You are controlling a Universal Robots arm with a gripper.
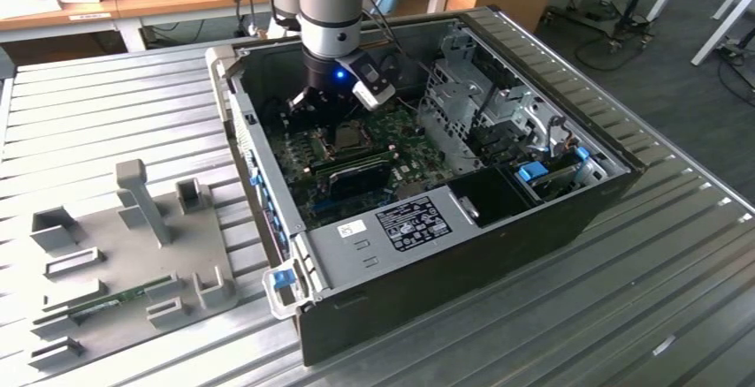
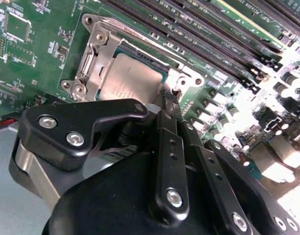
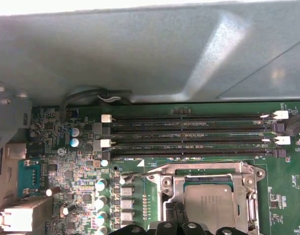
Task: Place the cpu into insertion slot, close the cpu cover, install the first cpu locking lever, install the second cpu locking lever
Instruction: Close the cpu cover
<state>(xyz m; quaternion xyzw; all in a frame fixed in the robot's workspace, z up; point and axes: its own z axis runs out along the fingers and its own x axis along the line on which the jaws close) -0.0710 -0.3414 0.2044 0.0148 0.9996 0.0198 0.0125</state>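
Note:
The cpu (image 2: 127,78) lies flat in its socket on the green motherboard, its dull grey top showing through the window of the cpu cover (image 2: 92,55). The cover lies down over it, seen too in the first wrist view as a silvery frame (image 3: 247,196) around the cpu (image 3: 211,201). My gripper (image 2: 170,98) is shut with nothing between its fingers, its tip at the socket's corner beside a small metal lever end (image 2: 179,89). In the exterior view the gripper (image 1: 334,109) hangs inside the open computer case, just above the socket (image 1: 350,138).
Black memory slots (image 3: 189,134) run beside the socket. The grey case wall (image 3: 140,54) stands close behind them. A metal drive cage (image 1: 472,95) fills the case's right side in the exterior view. A grey fixture plate (image 1: 130,254) lies on the ribbed table at the exterior view's left.

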